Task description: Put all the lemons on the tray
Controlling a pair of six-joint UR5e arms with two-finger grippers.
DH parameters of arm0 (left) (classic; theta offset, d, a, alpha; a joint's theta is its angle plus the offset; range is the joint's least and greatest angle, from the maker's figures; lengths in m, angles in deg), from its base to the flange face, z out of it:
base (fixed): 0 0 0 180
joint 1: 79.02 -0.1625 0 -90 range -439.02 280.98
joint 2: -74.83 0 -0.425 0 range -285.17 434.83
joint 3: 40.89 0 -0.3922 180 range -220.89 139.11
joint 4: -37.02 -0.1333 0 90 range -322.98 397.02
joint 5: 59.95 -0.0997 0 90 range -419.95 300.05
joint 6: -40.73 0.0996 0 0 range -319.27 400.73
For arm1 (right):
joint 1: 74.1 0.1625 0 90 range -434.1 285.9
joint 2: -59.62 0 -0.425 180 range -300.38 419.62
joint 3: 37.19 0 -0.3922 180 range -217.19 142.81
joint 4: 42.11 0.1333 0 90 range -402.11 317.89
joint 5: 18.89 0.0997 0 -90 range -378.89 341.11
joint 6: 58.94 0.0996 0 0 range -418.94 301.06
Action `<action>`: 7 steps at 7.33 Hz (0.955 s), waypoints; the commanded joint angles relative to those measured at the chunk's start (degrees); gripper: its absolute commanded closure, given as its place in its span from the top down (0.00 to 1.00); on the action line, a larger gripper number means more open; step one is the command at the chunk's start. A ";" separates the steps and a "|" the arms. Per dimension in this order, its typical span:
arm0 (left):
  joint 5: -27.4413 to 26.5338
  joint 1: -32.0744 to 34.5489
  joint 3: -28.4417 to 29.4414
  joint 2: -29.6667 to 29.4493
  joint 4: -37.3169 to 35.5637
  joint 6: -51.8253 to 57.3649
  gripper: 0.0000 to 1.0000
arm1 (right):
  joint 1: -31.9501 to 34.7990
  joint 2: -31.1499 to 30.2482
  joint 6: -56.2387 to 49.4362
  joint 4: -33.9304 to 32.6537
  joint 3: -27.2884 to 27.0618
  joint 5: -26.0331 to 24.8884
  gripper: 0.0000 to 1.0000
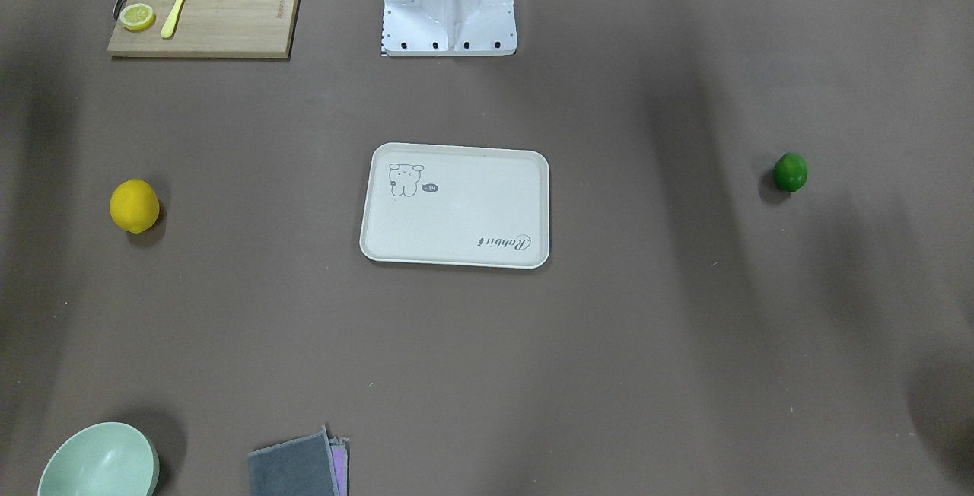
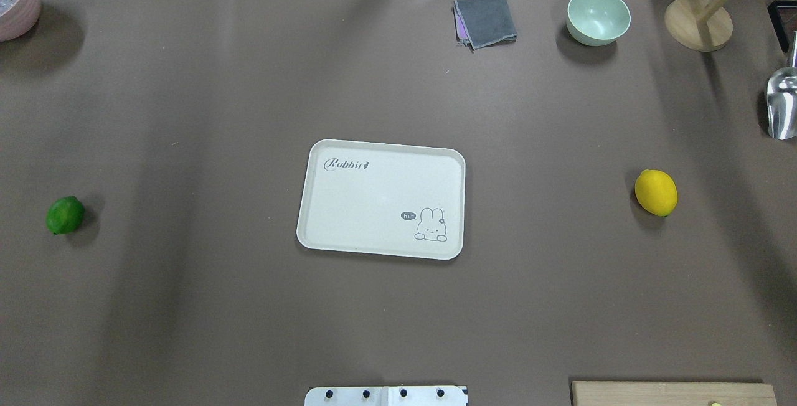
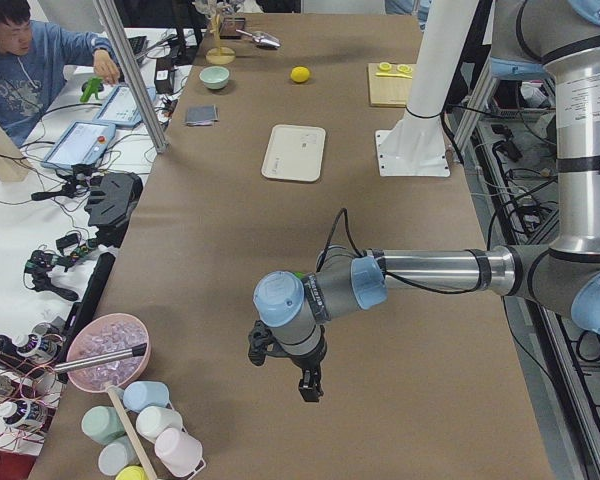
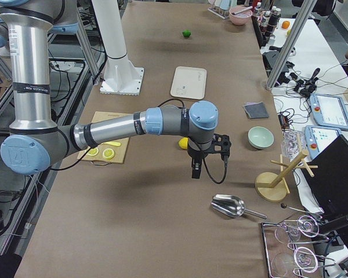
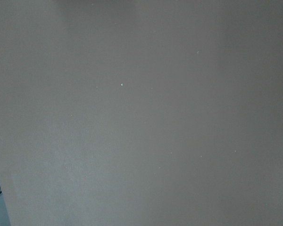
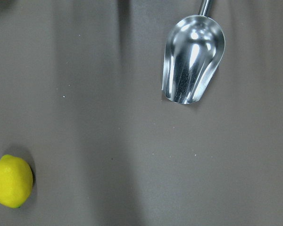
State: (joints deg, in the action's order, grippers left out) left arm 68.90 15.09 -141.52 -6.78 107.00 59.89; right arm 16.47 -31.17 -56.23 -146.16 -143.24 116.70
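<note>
- Tray [image 2: 373, 207] sits mid-frame in the overhead view, on the table [image 2: 187, 113].
- The yellow lemon [image 2: 655, 192] lies centre-right, well apart from it, its long axis slanting upper left to lower right.
- The right gripper [image 4: 196, 168] hangs near that lemon.
- The green lemon [image 2: 65, 215] lies far left; its position relative to the left gripper [image 3: 306, 386] is unclear.
- How far open either gripper is cannot be told.

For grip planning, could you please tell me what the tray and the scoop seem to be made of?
The tray: probably matte cream plastic or fibre composite, from its dull even surface. The scoop: polished metal, by its mirror-like reflections.
</note>
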 commanded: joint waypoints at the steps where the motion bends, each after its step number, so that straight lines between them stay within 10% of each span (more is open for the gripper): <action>1: 2.36 -1.81 -4.30 -1.52 -1.33 -7.77 0.98 | -0.04 0.00 -0.07 0.43 0.40 -0.07 1.00; 7: 6.86 -24.65 -4.68 -9.96 8.10 -42.85 0.98 | 3.74 -3.07 -0.24 0.51 -0.74 -1.21 1.00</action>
State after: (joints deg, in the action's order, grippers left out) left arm 75.54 -5.46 -147.41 -15.78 109.85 23.37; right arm 19.89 -33.33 -56.43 -145.78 -144.19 115.69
